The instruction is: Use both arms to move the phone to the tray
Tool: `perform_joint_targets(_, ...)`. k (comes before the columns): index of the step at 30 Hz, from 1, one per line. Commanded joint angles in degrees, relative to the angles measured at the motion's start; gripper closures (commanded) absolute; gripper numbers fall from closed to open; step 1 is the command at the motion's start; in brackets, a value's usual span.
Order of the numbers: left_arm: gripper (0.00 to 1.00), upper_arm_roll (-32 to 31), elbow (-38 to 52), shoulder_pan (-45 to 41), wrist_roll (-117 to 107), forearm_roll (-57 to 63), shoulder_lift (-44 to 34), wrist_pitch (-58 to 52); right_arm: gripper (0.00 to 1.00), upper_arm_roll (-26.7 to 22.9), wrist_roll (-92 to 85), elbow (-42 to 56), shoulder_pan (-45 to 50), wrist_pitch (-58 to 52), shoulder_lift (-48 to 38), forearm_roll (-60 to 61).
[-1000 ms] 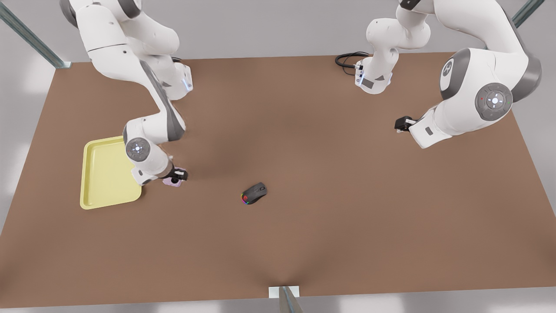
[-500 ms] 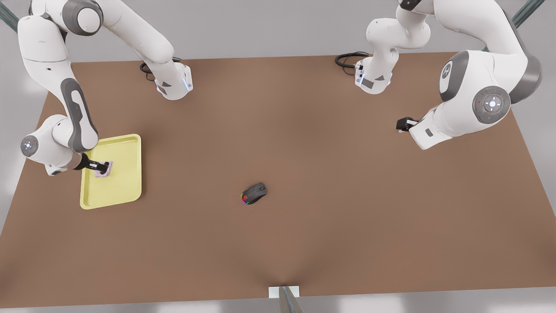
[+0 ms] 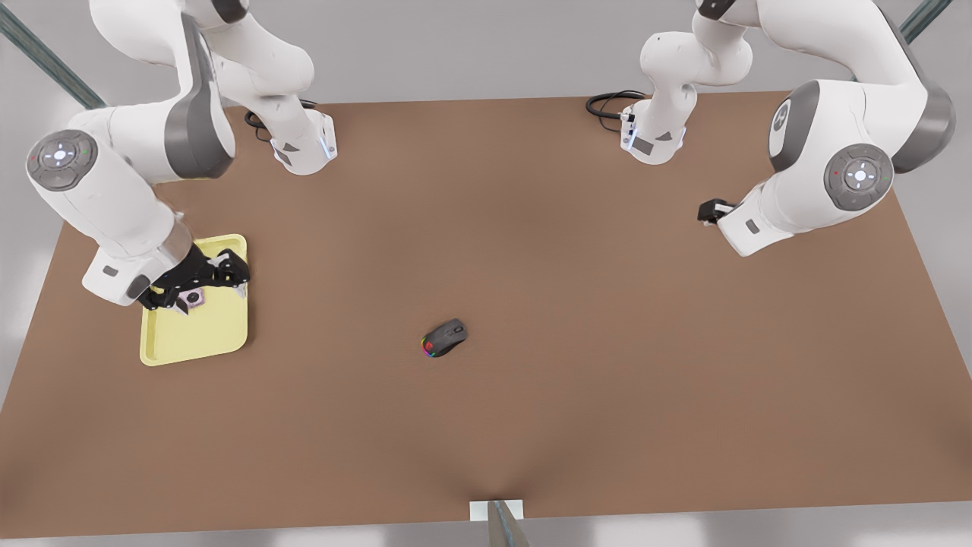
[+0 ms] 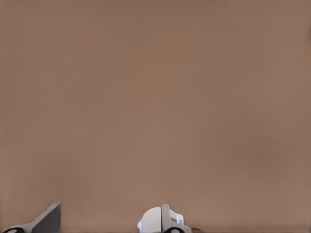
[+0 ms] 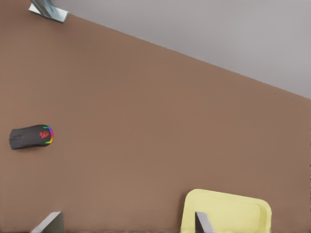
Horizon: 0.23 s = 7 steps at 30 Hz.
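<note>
With the right gripper (image 3: 216, 275) spread above the phone (image 3: 190, 299) lying on the tray (image 3: 220, 334), its fingers could nudge the phone out on leaving, while the left gripper (image 3: 708, 212) waits well apart from the tray, jaws unreadable.

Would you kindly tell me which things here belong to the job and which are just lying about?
Job: pink phone, lying on the yellow tray; right claw, open above it; left claw, waiting at the front view's right.
Lying about: black computer mouse with rainbow lights; black cable.
</note>
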Motion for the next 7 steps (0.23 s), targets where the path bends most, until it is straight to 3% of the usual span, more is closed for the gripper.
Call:
perform_joint_targets(1,0.00,-0.01,0.04,-0.02,-0.14,0.11,-0.14,-1.57,0.00,-0.76,13.77,2.67,-3.78,-15.82,1.84,0.84)
perform_joint_targets(7,0.00,-0.01,0.04,-0.01,-0.14,0.20,-0.05,-1.83,0.00,-0.76,13.68,2.23,-4.49,-14.33,0.35,1.98)
